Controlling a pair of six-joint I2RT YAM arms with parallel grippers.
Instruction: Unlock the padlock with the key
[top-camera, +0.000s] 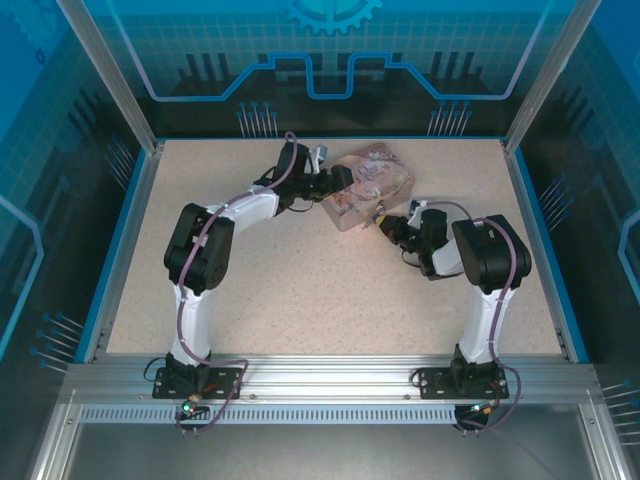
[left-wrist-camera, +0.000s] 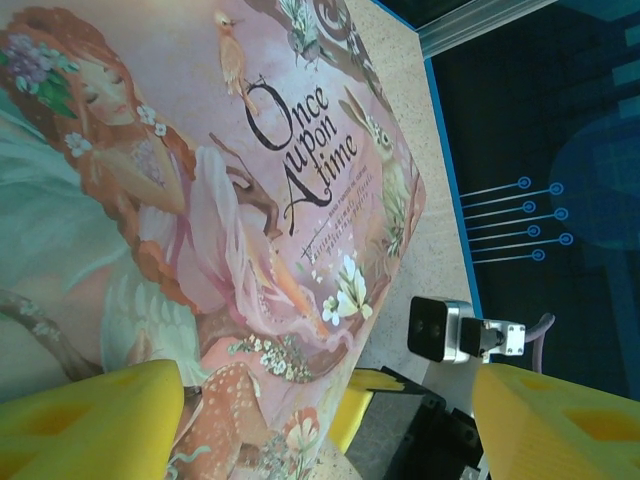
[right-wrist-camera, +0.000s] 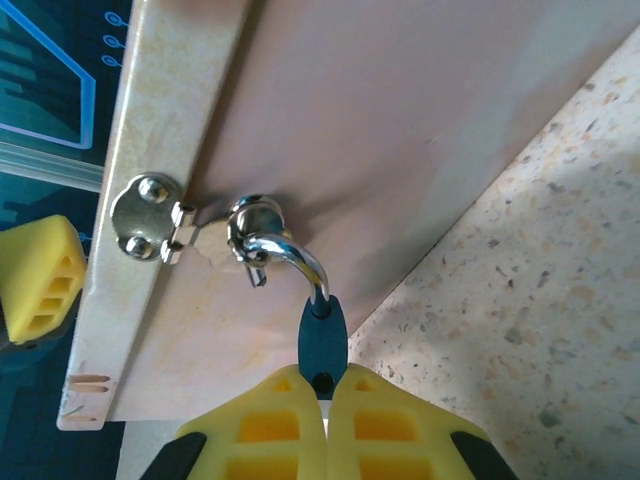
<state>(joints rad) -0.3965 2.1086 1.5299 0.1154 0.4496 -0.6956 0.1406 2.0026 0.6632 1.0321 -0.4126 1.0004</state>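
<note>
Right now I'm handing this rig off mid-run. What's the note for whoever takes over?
Left gripper: open, over the lid of the pink box; I can't tell if it touches.
Right gripper: shut on the blue padlock.
The padlock hangs by its shackle from the latch on the box's side.
Done: padlock gripped and steadied.
Left: take the padlock off the latch. The shackle is released.
</note>
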